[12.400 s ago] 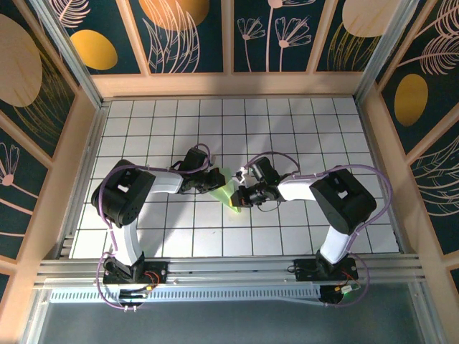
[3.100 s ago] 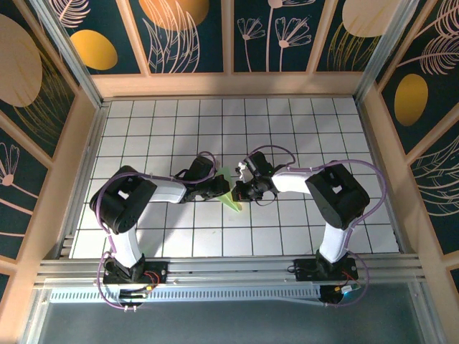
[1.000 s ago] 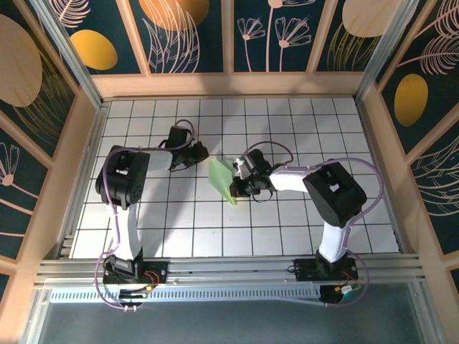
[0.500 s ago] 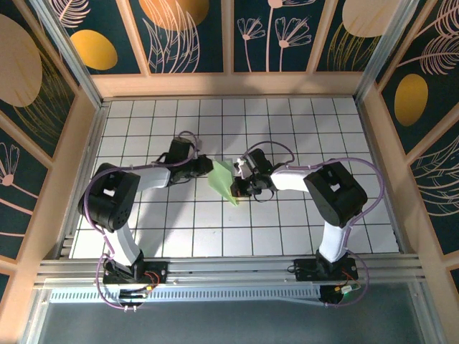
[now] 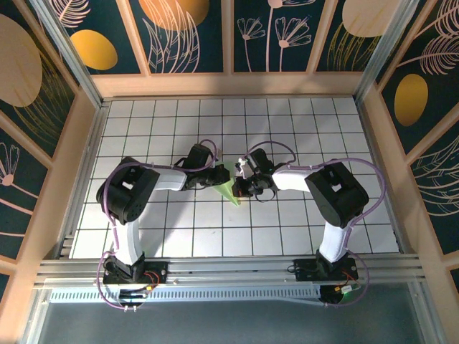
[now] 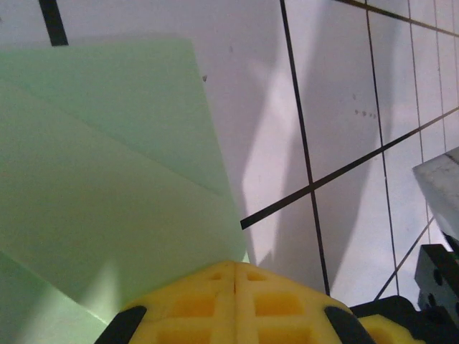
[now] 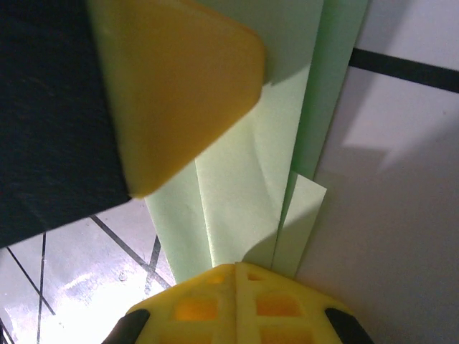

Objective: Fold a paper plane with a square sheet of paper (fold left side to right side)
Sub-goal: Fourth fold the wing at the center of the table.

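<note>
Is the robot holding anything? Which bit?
Cannot tell. Both arms' shut jaws sit on the folded light green paper, left jaws on its left side, right jaws on its right; pinching or only pressing is unclear.

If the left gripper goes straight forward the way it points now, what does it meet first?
The paper: it lies right ahead of the left gripper, maybe touching it. The right gripper seems to wait just beyond.
</note>
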Controlling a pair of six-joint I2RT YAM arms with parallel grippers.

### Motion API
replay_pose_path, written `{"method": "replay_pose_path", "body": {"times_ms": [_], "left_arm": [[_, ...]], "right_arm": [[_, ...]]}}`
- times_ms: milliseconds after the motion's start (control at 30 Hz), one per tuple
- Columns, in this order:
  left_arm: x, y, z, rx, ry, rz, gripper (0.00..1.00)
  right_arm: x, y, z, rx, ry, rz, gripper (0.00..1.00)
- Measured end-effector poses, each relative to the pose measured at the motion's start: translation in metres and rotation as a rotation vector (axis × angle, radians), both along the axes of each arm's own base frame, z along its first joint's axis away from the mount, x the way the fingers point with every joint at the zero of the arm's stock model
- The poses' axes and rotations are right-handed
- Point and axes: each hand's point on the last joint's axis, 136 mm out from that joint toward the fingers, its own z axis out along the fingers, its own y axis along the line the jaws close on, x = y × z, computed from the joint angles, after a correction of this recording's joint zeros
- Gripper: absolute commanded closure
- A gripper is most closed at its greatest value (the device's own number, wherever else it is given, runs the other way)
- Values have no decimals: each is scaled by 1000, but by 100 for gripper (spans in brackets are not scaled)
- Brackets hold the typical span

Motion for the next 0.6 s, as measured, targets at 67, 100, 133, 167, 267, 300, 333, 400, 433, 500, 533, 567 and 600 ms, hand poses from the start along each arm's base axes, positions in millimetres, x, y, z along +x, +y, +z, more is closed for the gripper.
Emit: {"method": "replay_pose_path", "body": {"times_ms": [67, 100, 133, 167, 267, 300, 333, 400, 433, 500, 533, 567, 600], "left_arm": [[-1, 0, -5, 14, 5, 4, 96], [-1, 1, -6, 16, 6, 5, 96], [0, 1, -6, 20, 7, 8, 97], [1, 1, -6, 24, 6, 11, 98], [0, 0, -7, 29, 3, 12, 100], [0, 0, -7, 30, 2, 13, 100], [0, 0, -7, 31, 2, 14, 100], [1, 1, -8, 31, 1, 18, 100], [1, 1, -8, 29, 1, 21, 100], [1, 1, -8, 28, -3, 24, 100], [1, 1, -8, 26, -6, 25, 100], [1, 1, -8, 25, -7, 26, 100], [1, 1, -8, 25, -10, 28, 100]], "right_arm": [[0, 0, 0, 2, 1, 1, 100], [0, 0, 1, 4, 2, 1, 100], [0, 0, 1, 7, 4, 1, 100], [0, 0, 2, 12, 9, 0, 100], [0, 0, 3, 29, 29, -4, 100], [-1, -1, 4, 34, 41, -9, 100], [-1, -2, 4, 37, 51, -13, 100], [-2, -3, 7, 48, 67, -18, 100], [-2, -3, 11, 55, 70, -21, 100], [-2, -3, 21, 78, 67, -22, 100], [-1, -3, 29, 96, 60, -25, 100], [-1, -4, 38, 114, 50, -26, 100], [-2, -4, 44, 130, 44, -25, 100]]}}
